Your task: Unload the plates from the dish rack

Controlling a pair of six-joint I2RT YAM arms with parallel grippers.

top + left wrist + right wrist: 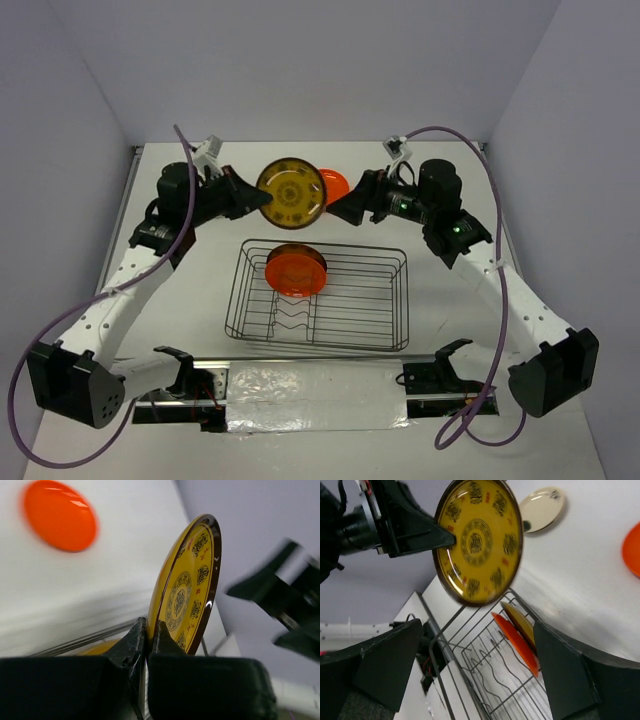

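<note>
The left gripper (266,201) is clamped on the rim of the one yellow patterned plate (290,192), which stands on edge in the air. The right gripper (338,208) faces it just across that plate, fingers spread wide and holding nothing. Below both claws, the dish rack (360,300) holds two plates: a racked orange plate (295,272) and, behind it, what looks like a yellowish plate (520,622). Beyond the claws, two more lie flat on the table (200,290): a loose orange plate (60,515) and a cream plate (542,509)
</note>
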